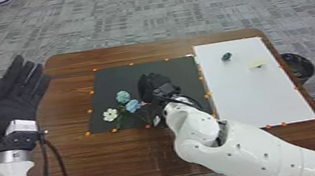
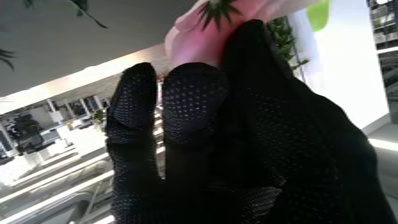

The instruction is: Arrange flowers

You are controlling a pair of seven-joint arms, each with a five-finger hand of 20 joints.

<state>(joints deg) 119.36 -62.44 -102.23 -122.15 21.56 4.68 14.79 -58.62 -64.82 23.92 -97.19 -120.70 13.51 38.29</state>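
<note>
pinching the pink flower (image 2: 191, 45) at its fingertips, the right hand (image 1: 155, 83) hung over the dark mat (image 1: 121, 78), well inside that mat's far and left edges, its arm crossing the near right part of the table (image 1: 84, 162). dark mat stretched beyond the hand and off to its left, giving it room those ways. tighter quarters lay on the near left side, where the blue flower (image 1: 132, 106), the pale teal flower (image 1: 123, 96) and the white flower (image 1: 109, 115) sat close together. a narrow gap ran between the mat and the white board (image 1: 254, 96), which bore a dark green piece (image 1: 226, 57) and a pale yellow one (image 1: 257, 63) well apart from its near edge. the left hand (image 1: 13, 95) was wide, fingers straight and spread, just beside the table's left edge, well apart from the flowers.
</note>
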